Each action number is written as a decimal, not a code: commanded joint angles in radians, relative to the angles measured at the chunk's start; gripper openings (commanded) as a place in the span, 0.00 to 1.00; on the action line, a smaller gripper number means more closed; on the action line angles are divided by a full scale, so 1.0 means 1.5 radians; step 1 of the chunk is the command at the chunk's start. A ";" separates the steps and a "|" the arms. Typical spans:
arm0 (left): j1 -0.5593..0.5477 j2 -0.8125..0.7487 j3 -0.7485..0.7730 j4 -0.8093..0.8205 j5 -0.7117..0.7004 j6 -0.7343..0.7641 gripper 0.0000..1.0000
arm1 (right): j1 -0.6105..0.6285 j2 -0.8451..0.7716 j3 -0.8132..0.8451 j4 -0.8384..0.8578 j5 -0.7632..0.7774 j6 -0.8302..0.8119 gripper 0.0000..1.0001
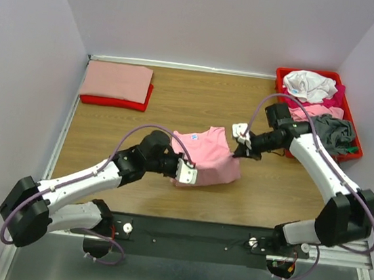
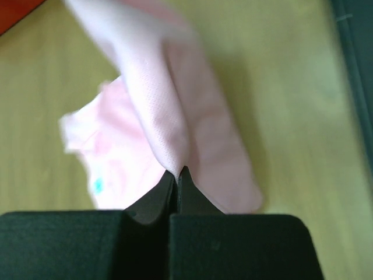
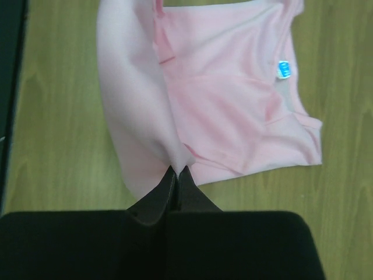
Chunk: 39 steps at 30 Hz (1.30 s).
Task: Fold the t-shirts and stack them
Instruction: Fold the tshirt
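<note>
Pinching one pink shirt (image 1: 206, 159), the left gripper (image 2: 178, 172) and right gripper (image 3: 176, 169) held it crosswise, collar far-left; two folded shirts (image 1: 115, 82) lay stacked.

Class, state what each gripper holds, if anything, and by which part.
The left gripper and right gripper each pinch the light pink t-shirt at opposite edges.
</note>
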 commanded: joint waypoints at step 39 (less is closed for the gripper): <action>0.331 0.390 0.284 0.254 0.096 0.113 0.00 | 0.004 0.379 0.253 0.509 0.238 0.545 0.00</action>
